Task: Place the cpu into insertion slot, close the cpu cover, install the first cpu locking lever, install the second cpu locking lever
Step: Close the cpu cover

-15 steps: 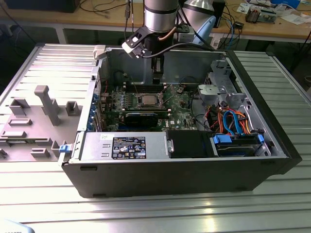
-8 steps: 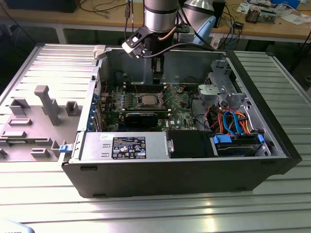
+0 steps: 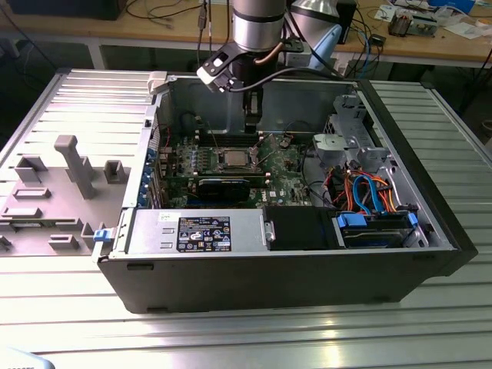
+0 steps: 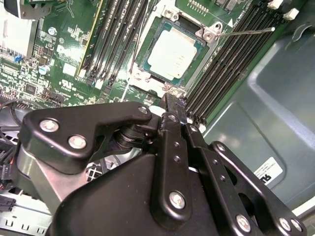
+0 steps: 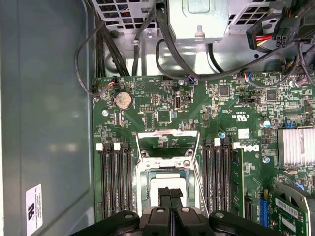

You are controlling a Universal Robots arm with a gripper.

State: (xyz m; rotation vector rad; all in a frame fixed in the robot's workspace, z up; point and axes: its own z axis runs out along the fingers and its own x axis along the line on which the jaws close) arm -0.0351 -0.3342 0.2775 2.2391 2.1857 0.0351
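Dull silver-grey cpu (image 4: 172, 56), flat and square, seated in insertion slot (image 4: 142, 77); cpu cover (image 5: 167, 143) tipped up; gripper (image 5: 170, 191) close above, fingers pressed together, empty.

I've got the open case (image 3: 307, 280) on the bench (image 3: 246, 338), with the fixture tray (image 3: 61, 184) just beside it on the exterior view's left. Inside, the cpu (image 5: 153, 189) sits in the insertion slot (image 5: 145, 179), with memory slots (image 5: 114, 182) on both sides and the cpu cover (image 5: 167, 133) swung open toward the coin cell (image 5: 123, 100). The hand (image 5: 170, 192) hangs above and slightly to the cover side of the cpu.
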